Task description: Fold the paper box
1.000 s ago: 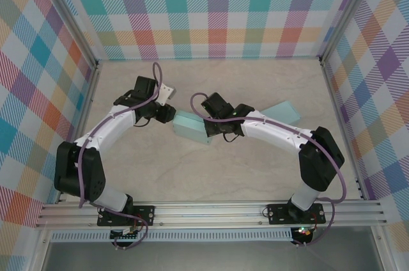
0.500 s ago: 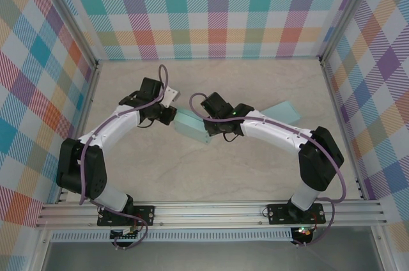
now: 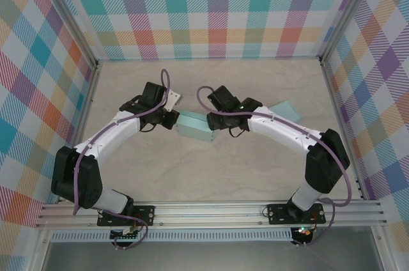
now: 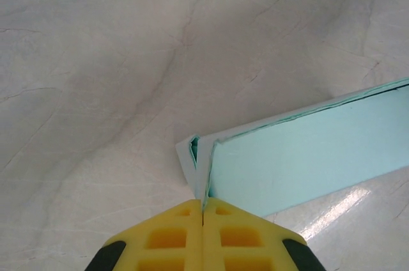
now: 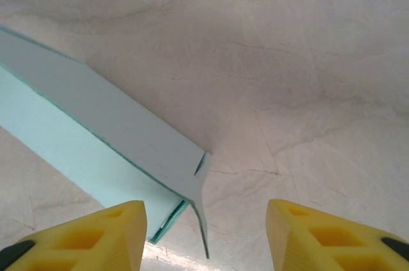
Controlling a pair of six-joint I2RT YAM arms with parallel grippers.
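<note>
Paper box (image 3: 193, 126) – a mint-green carton – lies near the middle of the table (image 3: 255, 175), between the two arms. Left gripper (image 3: 172, 117) sits at the box's left end. In the left wrist view its yellow fingers (image 4: 166, 236) are pressed together, pinching the box's (image 4: 307, 156) corner flap edge. Right gripper (image 3: 214, 121) hangs over the box's right end. In the right wrist view its fingers (image 5: 118, 226) stand apart, grasping nothing – the box's (image 5: 96, 130) loose flap lies below, between them.
</note>
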